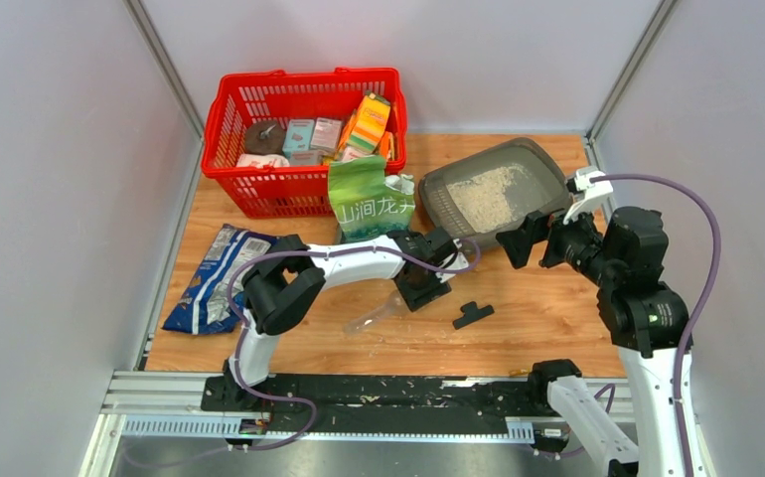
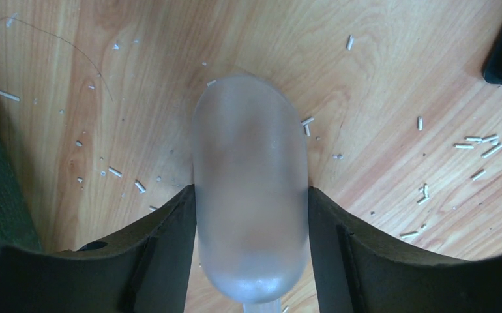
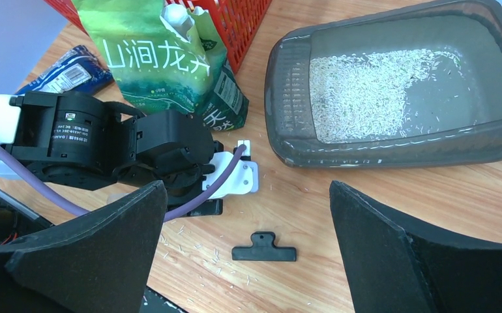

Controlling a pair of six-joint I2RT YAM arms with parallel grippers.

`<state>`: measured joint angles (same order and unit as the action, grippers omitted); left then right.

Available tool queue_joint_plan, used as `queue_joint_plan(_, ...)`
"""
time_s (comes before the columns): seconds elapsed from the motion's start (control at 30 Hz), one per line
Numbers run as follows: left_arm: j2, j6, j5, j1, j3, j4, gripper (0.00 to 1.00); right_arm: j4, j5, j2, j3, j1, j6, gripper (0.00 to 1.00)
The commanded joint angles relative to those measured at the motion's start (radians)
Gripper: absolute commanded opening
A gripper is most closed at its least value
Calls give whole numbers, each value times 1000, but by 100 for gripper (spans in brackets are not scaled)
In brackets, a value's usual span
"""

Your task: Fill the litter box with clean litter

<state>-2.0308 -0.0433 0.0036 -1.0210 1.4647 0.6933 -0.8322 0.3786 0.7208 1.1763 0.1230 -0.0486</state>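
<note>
Left gripper (image 2: 251,193) clamps scoop (image 2: 248,156) bowl | right gripper (image 3: 245,189) gapes empty | risk: slick plastic may slip, dropping empty scoop (image 3: 359,91) short of litter box (image 3: 392,155) at two o'clock

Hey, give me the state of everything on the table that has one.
litter box: partly filled
pouch: upright, top torn open
scoop: gripped by left pincer
left pincer: shut on scoop
right pincer: open, empty
clip: lying loose
basket: holding packages
blue bag: lying flat
</note>
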Motion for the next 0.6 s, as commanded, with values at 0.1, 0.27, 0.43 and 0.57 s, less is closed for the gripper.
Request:
queue_joint_plan(0.1,124,-21,111,-1,60,103,3,-4,2,19,45,-3,30,100)
queue_joint_plan(0.27,262,-23,249,45,189,100,0,5,-24,51,82,-3,32,100)
queue_joint_plan(0.43,435,89,323,146,286,-90,0,68,2,77,103,-3,-31,100)
queue_joint_plan(0.57,543,235,228,242,281,-285,0,197,297,124,72,0,-97,100)
